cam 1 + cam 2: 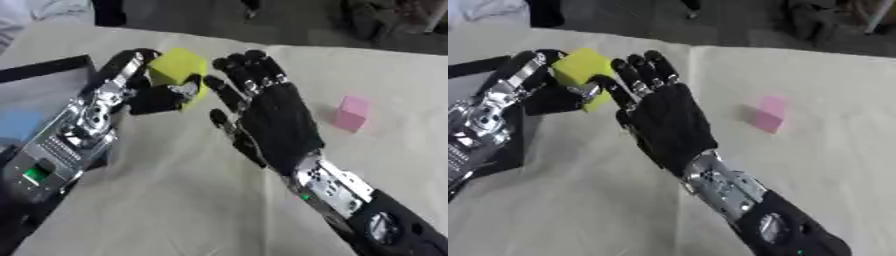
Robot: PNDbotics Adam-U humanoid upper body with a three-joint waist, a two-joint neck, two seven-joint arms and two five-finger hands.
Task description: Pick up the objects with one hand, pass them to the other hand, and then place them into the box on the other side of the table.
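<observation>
A yellow block [178, 67] is held above the table in my left hand [149, 97], whose fingers and thumb curl round it. Right beside the block, my right hand [276, 117] stands open with straight fingers pointing up; I cannot tell whether it touches the block. A pink block [352, 113] lies on the table to the right, apart from both hands. A dark-rimmed box [52, 67] with a blue thing [19, 125] inside sits at the left edge, partly hidden by my left arm.
The table wears a beige cloth [192, 200]. Dark floor and some feet show beyond the far edge [262, 45]. Open cloth lies in front of and between the arms.
</observation>
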